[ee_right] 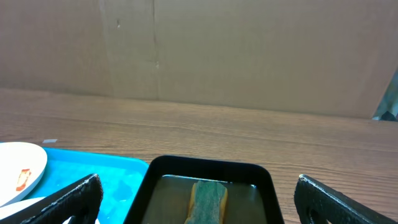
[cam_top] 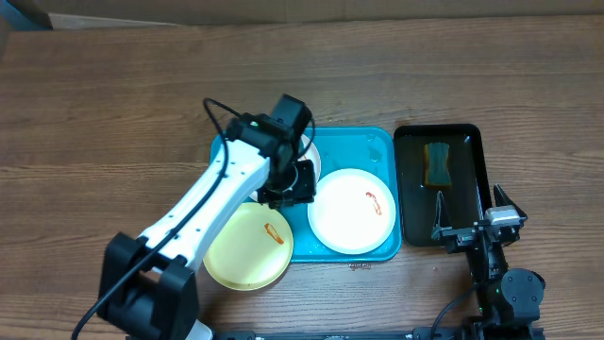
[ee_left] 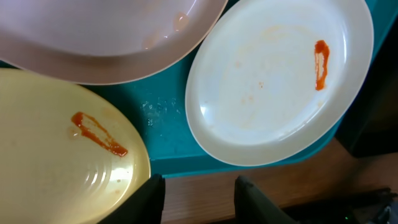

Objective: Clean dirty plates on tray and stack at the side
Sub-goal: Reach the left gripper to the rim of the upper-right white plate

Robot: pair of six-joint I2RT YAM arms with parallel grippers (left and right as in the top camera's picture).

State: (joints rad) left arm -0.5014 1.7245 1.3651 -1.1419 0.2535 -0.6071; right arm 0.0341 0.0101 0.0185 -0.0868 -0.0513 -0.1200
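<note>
Pale yellow plate (cam_top: 247,247) overhangs the tray's (cam_top: 377,142) front-left corner; left hand (cam_top: 288,181), arm (cam_top: 212,203) stretched diagonally, hangs over the rear white plate (cam_top: 309,156), fingers part-open and empty; second white plate (cam_top: 351,210) lies in the tray; right hand (cam_top: 469,212), spread wide and empty, hangs over the black tray's (cam_top: 472,137) front edge.

Plates (cam_top: 351,210) rest on the tray (cam_top: 377,142), sponge (cam_top: 437,162) to its right.
</note>
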